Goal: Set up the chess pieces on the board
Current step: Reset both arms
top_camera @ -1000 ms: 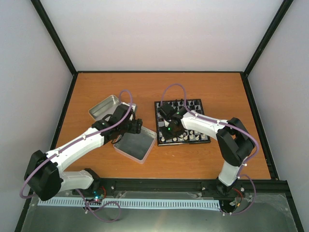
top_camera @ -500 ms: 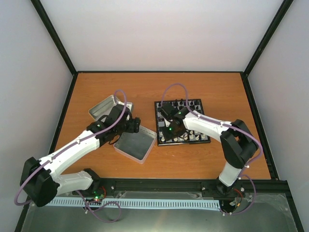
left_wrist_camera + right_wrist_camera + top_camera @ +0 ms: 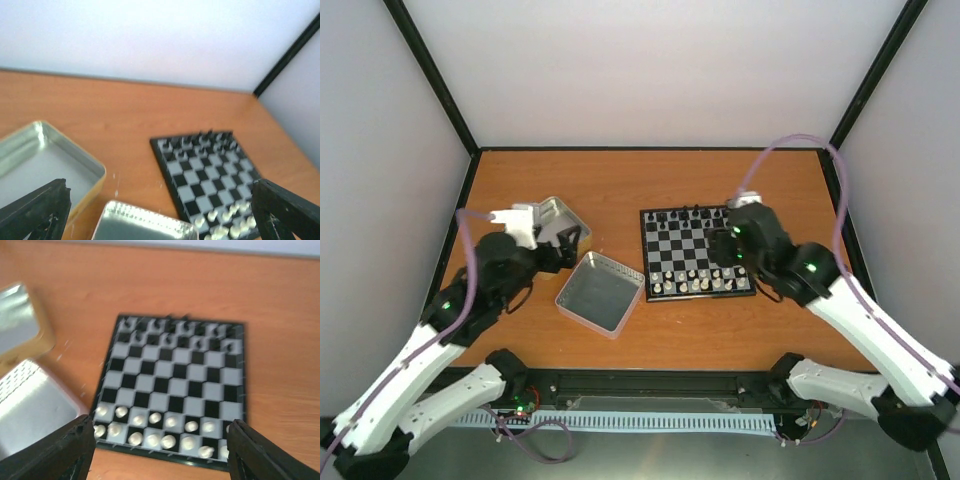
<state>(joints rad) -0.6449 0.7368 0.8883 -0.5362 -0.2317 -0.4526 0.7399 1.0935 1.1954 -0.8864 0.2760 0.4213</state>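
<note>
Left gripper [image 3: 160, 192] spread beside tin [image 3: 545, 215], 9 o'clock of board [image 3: 695, 240]; right gripper [image 3: 160, 427] spread at board's 3 o'clock edge. Chess pieces [image 3: 155, 417] lined along 6 o'clock side.

One chessboard [image 3: 690, 245] carries two rows of cream chess pieces [image 3: 155, 416], at least fifteen, and two blurred rows of black pieces [image 3: 692, 214]. Two silver metal tins [image 3: 600, 293] sit on the worktop [image 3: 720, 180].

Stretches the left arm [image 3: 420, 350] forward and inward from its base, wrist lifted, and holds the left gripper [image 3: 570, 240] with jaws spread wide, one dark finger [image 3: 35, 210] at each lower corner of the wrist view. Angles the right arm [image 3: 880, 330] inward likewise and holds the right gripper [image 3: 723, 246] spread just as wide.
</note>
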